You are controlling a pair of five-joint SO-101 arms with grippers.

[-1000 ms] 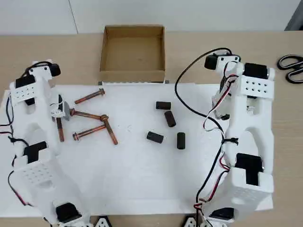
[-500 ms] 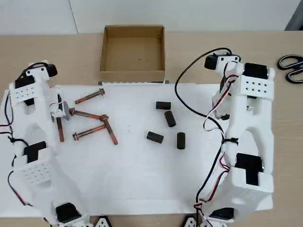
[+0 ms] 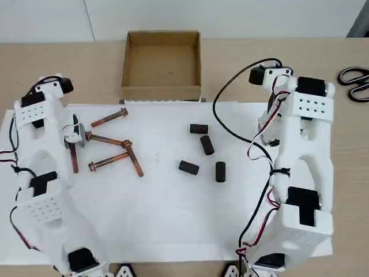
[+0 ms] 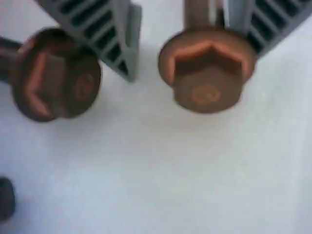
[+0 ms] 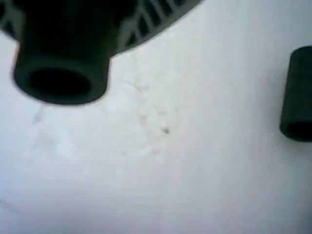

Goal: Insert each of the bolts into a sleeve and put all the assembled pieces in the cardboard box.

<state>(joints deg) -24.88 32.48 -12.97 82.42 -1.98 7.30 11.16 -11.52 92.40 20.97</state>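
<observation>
Several copper bolts lie on the white mat (image 3: 161,213) at the left. My left gripper (image 3: 73,134) (image 4: 187,48) stands open over one bolt (image 3: 73,157) (image 4: 207,73), whose hex head sits between the two fingers. One finger (image 4: 253,24) touches its shaft and the other finger (image 4: 105,34) stands apart. A second bolt head (image 4: 53,80) lies just outside. My right gripper (image 5: 63,24) is shut on a black sleeve (image 5: 61,66), hollow end toward the camera, low over the mat. Another sleeve (image 5: 297,95) lies nearby. Several black sleeves (image 3: 207,144) lie mid-mat.
The open cardboard box (image 3: 162,91) stands empty at the mat's far edge. Scissors (image 3: 354,81) lie on the wooden table at the far right. Black cables (image 3: 230,127) hang beside the right arm. The mat's near half is bare.
My left arm's wrist has shifted slightly over the leftmost bolt. The right arm, the other bolts and the sleeves have stayed put.
</observation>
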